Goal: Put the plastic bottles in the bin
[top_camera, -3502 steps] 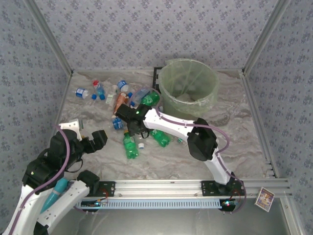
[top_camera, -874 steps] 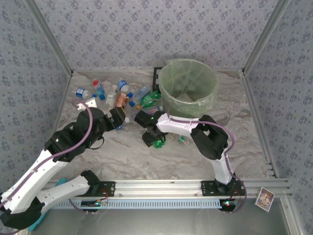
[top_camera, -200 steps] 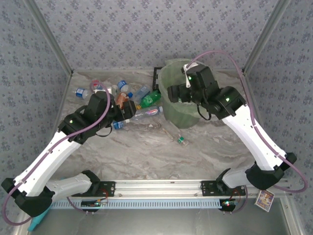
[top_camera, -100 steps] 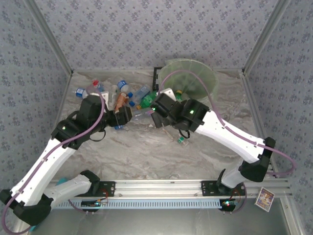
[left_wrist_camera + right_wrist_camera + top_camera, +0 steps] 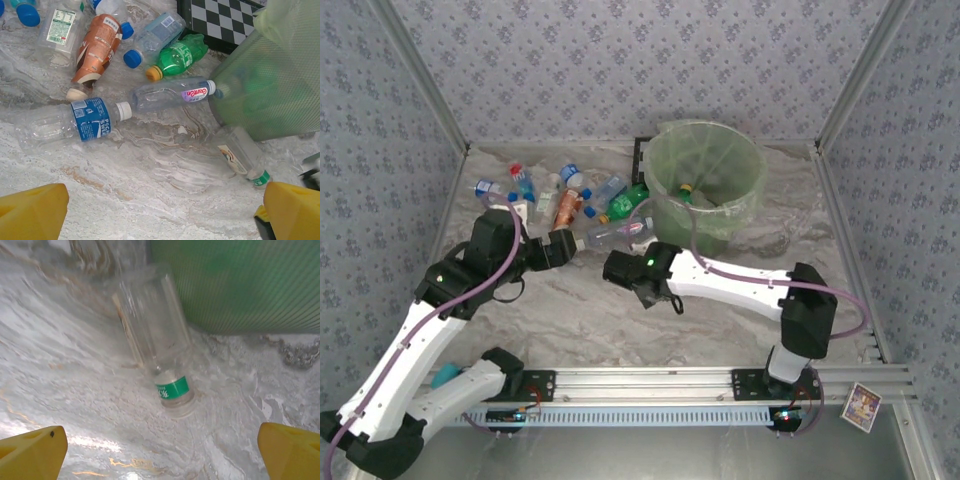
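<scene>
Several plastic bottles (image 5: 582,204) lie scattered left of the bin (image 5: 720,215), a round pale green bucket with a bag liner. In the left wrist view I see a blue-labelled bottle (image 5: 75,122), a clear pink-labelled one (image 5: 170,94), a green one (image 5: 177,54) and an orange one (image 5: 97,50). A green bottle (image 5: 692,192) lies inside the bin. A clear bottle with a green band (image 5: 156,360) lies against the bin wall (image 5: 240,285). My right gripper (image 5: 161,455) (image 5: 618,268) hangs open just short of it. My left gripper (image 5: 162,215) (image 5: 563,246) is open over bare table near the blue-labelled bottle.
A black checkered rack (image 5: 225,20) stands behind the bin (image 5: 270,90). Metal frame rails (image 5: 840,250) border the marble-patterned table. The right arm (image 5: 740,285) stretches low across the table's middle.
The right gripper has come toward the near edge of the table and slightly up. The bin still stands upright. The left gripper has moved forward and to the right.
</scene>
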